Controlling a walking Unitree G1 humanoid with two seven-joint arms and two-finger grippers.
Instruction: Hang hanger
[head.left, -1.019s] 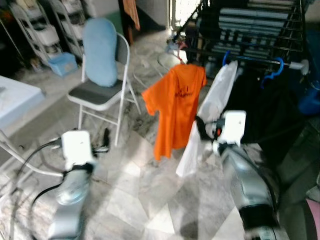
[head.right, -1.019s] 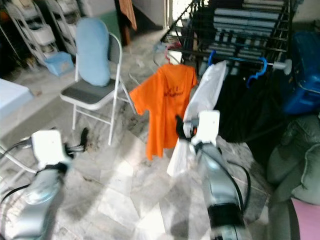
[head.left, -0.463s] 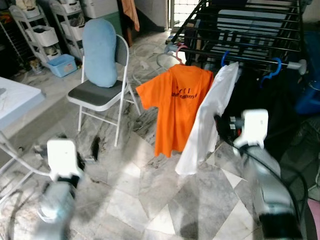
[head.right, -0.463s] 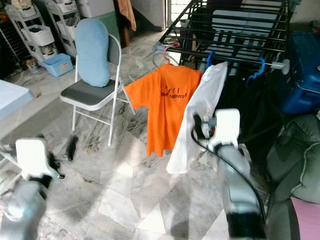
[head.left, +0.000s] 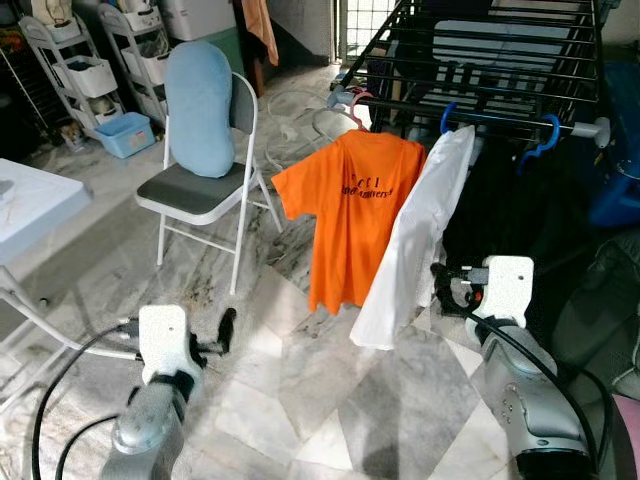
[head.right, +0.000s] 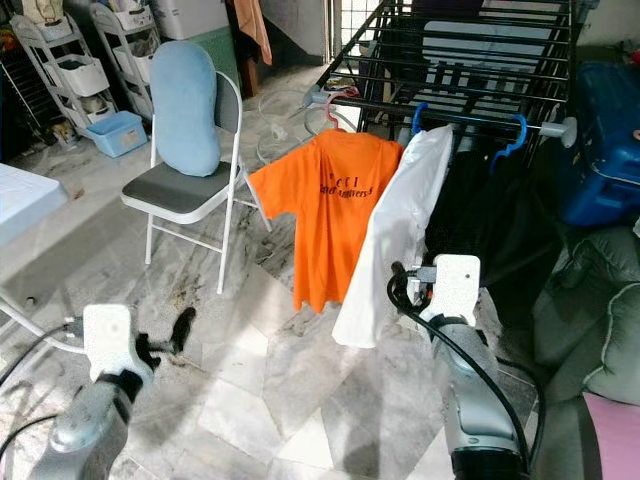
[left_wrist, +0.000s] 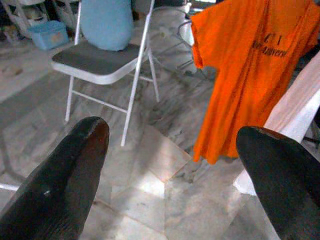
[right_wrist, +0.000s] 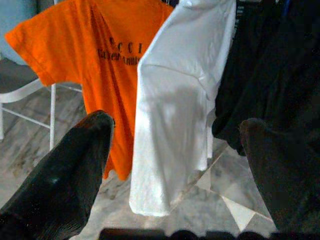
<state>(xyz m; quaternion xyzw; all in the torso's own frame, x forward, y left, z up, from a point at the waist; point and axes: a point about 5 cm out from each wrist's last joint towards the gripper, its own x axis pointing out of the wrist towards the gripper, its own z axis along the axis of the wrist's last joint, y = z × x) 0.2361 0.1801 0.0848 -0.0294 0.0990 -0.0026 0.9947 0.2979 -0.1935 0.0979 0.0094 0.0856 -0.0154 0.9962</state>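
Up ahead, pink hanger (head.left: 352, 103) with orange shirt (head.left: 350, 215) hangs on drying rack (head.left: 480, 60), beyond both released end effectors: right end effector (right_wrist: 175, 165) faces white shirt (right_wrist: 180, 110), left end effector (left_wrist: 175, 165) near folding chair (head.left: 205, 180).

Home laundry corner: drying rack (head.left: 500, 70)

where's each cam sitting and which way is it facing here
Left eye view: on the head, facing forward and down at the drying rack, orange shirt and folding chair; both silver arms show.
Right eye view: the same scene from the stereo partner.
Left wrist view: along the left gripper, fingers wide apart, toward the chair and orange shirt.
Right wrist view: along the right gripper, fingers apart, close before the white shirt, flanked by the orange shirt and black garment.
Shared: the orange shirt appears in all four.
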